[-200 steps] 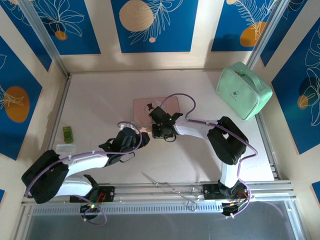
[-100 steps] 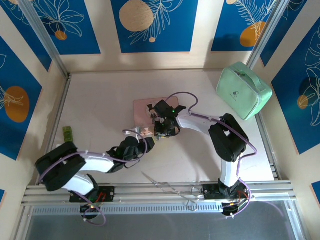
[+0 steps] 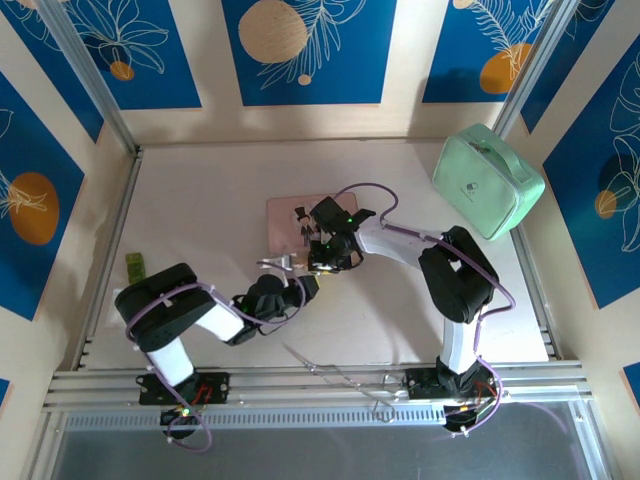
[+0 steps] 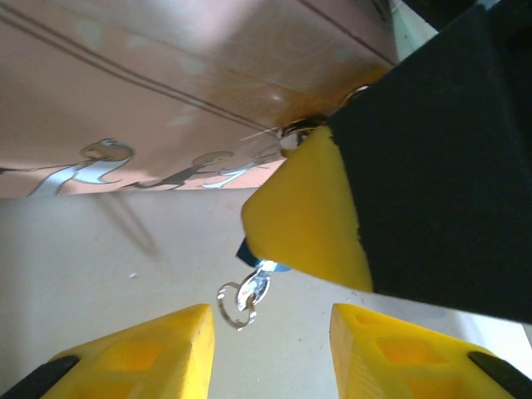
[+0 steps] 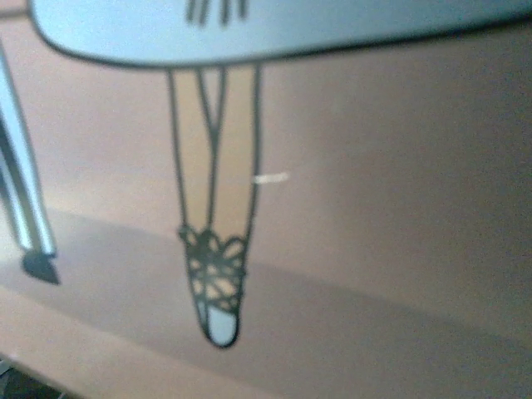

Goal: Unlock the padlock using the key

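The pink tin box [image 3: 300,215] lies at mid-table; its side wall [image 4: 166,108] fills the top of the left wrist view. At its front edge my right gripper [image 3: 322,256] reaches down, and its yellow pad [image 4: 307,220] covers the padlock. Just a dark blue sliver of the padlock [image 4: 247,250] peeks out beneath the pad. A small silver key [image 4: 253,287] with a wire ring sticks out of it and hangs free. My left gripper [image 4: 266,337] is open, its yellow fingertips [image 4: 141,353] just short of the key on either side. The right wrist view is a close blur of the box lid [image 5: 374,208].
A mint green case [image 3: 488,180] stands at the back right corner. A small green block [image 3: 135,266] lies near the left wall. A metal rail [image 3: 330,385] with loose wires runs along the near edge.
My left arm has folded in and its gripper has swung right and forward, up to the key under the right gripper. The right gripper has shifted only slightly at the box's front edge.
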